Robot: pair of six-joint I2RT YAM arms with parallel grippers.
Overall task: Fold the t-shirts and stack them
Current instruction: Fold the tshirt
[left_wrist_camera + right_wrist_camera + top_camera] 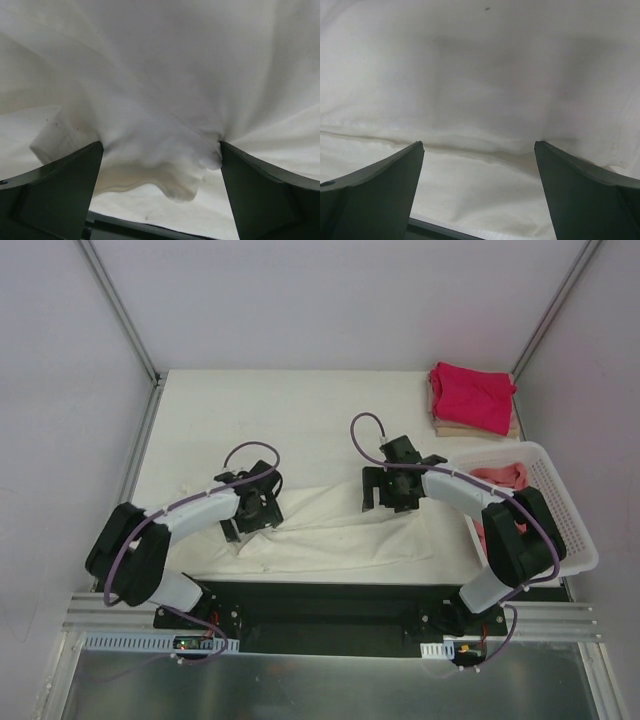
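Two robot arms bend low over a large cream t-shirt lying rumpled across the near half of the white table, its long crease running from one arm to the other. The left gripper hangs over the shirt's left part, claw spread wide; its wrist camera shows a soft bunch of cream cloth gathered between the two dark fingers, bulging toward the lens and not pinched. The right gripper is over the shirt's right part, claw likewise wide apart, with a folded edge of the fabric running across just beyond its fingertips and nothing held. In the far right corner a magenta-red t-shirt lies folded on top of a tan one, whose edge peeks out beneath it. Beside the right arm stands a white slotted basket at the table's right edge, with a salmon-pink t-shirt crumpled inside it.
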